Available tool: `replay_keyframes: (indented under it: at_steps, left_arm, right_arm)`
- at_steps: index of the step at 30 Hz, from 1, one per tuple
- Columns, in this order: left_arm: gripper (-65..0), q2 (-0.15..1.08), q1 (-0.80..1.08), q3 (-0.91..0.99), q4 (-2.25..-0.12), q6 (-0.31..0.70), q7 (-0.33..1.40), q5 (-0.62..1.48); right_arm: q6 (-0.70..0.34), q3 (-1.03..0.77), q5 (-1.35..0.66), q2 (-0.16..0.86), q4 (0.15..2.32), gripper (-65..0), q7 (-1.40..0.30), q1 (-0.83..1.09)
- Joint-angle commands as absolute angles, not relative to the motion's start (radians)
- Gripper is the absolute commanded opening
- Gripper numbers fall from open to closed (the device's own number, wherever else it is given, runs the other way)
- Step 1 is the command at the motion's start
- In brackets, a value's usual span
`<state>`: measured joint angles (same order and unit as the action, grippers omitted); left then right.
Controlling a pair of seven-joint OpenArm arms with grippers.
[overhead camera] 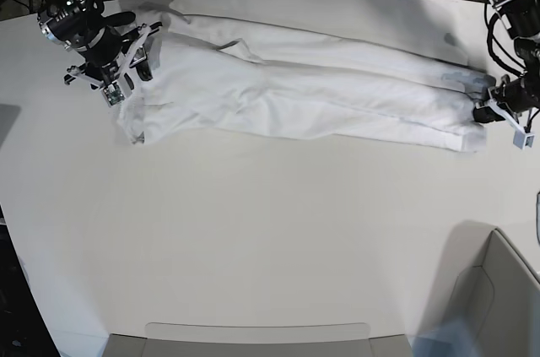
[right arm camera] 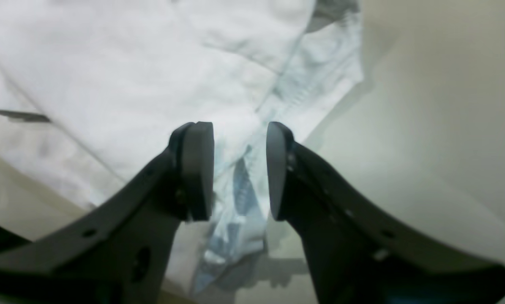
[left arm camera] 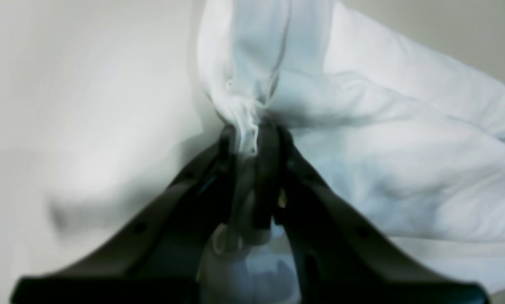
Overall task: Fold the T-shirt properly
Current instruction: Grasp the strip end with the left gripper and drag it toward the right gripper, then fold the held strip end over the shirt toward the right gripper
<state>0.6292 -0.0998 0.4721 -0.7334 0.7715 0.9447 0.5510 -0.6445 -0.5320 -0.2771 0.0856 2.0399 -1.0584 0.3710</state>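
Two arms at work over one white T-shirt (overhead camera: 295,95), stretched long and narrow across the far half of the tabletop (overhead camera: 253,239). Bunched into a band, wrinkled, running from the left side of the base view to the right. Left gripper (left arm camera: 250,139) at the right end of that band in the base view, pinched tight on a gathered twist of cloth. Fabric squeezed between the dark pads, ruffled edge poking out above the tips, more cloth billowing off to the right in the wrist view. Blurred picture there, so possibly a hem or a sleeve edge in the bite; hard to call which. Right gripper (right arm camera: 239,169) at the opposite end, on the left of the base view, over the crumpled corner of the shirt. Jaws apart, clear gap between the two flat pads (right arm camera: 198,169), nothing clamped. Cloth lying below and behind the gap, a ridged strip of it running straight down between the fingers. Bare table to the right of the shirt's edge in that wrist view. Small dark sliver on the cloth at the left of the same view, too blurred to name. Grey bin (overhead camera: 489,306) at the near right corner of the base view, well apart from the shirt.
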Motion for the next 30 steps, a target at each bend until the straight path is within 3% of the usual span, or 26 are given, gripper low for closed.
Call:
replay_keyframes:
  at_steps: [1, 8, 17, 24, 30]
  left_arm:
    - [-65.0, 0.644, -0.068, 0.467, -0.714, 0.698, 1.086, 0.378]
    - [-65.0, 0.638, -0.035, 0.588, -0.852, 0.698, 1.142, 0.374]
    - [-65.0, 0.552, 0.054, 0.677, -1.369, 0.698, 1.382, 0.372]
    - [-65.0, 0.403, 0.116, 0.664, -1.764, 0.698, 1.396, 0.374]
    - [-65.0, 0.309, 0.202, 0.506, -1.966, 0.698, 1.396, 0.374]
  right_arm:
    - [-0.653, -0.539, -0.288, 0.094, 2.06, -43.5, -1.044, 0.366]
    - [-0.653, -0.541, -0.288, 0.102, 2.06, -43.5, -1.044, 0.367]
    - [-0.653, -0.539, -0.288, 0.097, 2.06, -43.5, -1.044, 0.363]
    - [-0.653, -0.542, -0.288, 0.097, 2.058, -43.5, -1.044, 0.363]
    - [-0.653, -0.542, -0.286, 0.101, 2.057, -43.5, -1.044, 0.363]
